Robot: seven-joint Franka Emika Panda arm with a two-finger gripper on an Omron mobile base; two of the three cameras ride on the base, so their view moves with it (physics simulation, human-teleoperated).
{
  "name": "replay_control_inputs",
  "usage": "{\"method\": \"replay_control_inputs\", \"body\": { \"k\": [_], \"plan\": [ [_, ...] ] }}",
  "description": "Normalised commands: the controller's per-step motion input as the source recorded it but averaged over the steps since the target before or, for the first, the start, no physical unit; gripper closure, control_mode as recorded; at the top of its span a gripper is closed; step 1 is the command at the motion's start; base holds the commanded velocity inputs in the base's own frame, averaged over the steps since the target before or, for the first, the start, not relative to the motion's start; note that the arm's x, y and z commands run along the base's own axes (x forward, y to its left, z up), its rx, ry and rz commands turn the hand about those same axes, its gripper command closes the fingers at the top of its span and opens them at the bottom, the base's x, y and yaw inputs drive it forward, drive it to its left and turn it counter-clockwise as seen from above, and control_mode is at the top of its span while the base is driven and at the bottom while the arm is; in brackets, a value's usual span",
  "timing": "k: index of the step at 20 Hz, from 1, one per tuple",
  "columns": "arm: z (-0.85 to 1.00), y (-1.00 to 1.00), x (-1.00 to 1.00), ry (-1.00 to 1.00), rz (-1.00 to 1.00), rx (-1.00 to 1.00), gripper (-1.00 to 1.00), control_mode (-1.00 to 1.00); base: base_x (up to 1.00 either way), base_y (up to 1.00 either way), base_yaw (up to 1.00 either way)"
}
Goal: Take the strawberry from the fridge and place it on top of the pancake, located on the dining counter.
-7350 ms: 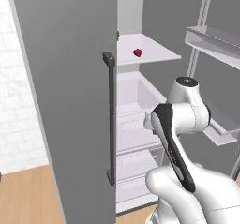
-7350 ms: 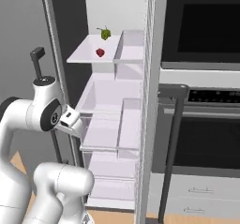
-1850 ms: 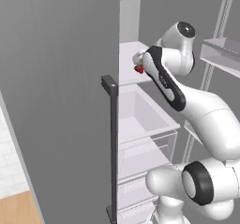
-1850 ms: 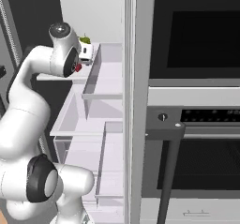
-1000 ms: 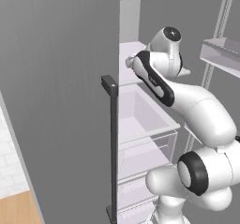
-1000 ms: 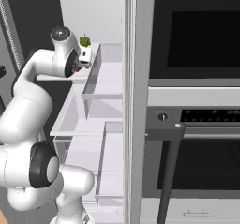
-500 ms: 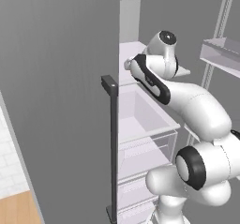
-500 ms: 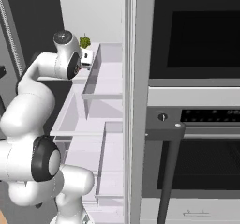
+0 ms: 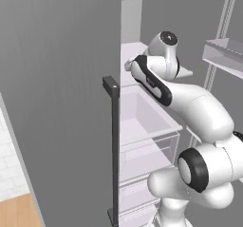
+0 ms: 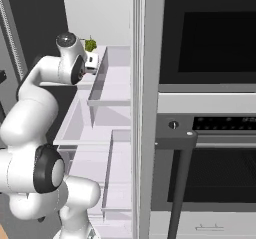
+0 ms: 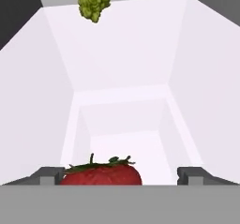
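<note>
The strawberry [image 11: 101, 175] lies on the white fridge shelf [image 11: 126, 73] at six o'clock in the hand view, between the gripper [image 11: 120, 175]'s two fingertips [image 11: 47, 175], which stand wide apart with a gap only on the right side, gripping nothing, a green grape bunch [image 11: 93, 1] at twelve o'clock.
</note>
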Motion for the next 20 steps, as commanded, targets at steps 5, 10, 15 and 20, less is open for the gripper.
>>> {"method": "replay_control_inputs", "body": {
  "k": [5, 10, 15, 20],
  "plan": [
    [-0.03, 0.17, 0.0, -0.01, 0.0, 0.0, 1.0, -1.0, 0.0, 0.0, 0.0],
    [0.0, -0.1, -0.05, -0.01, 0.0, 0.0, 1.0, -1.0, 0.0, 0.0, 0.0],
    [0.0, -0.21, -0.72, 0.0, -0.02, 0.0, 1.0, -1.0, 0.0, 0.0, 0.0],
    [0.0, -0.02, -1.0, 0.0, 0.0, 0.0, 1.0, -1.0, 0.0, 0.0, 0.0]
  ]
}}
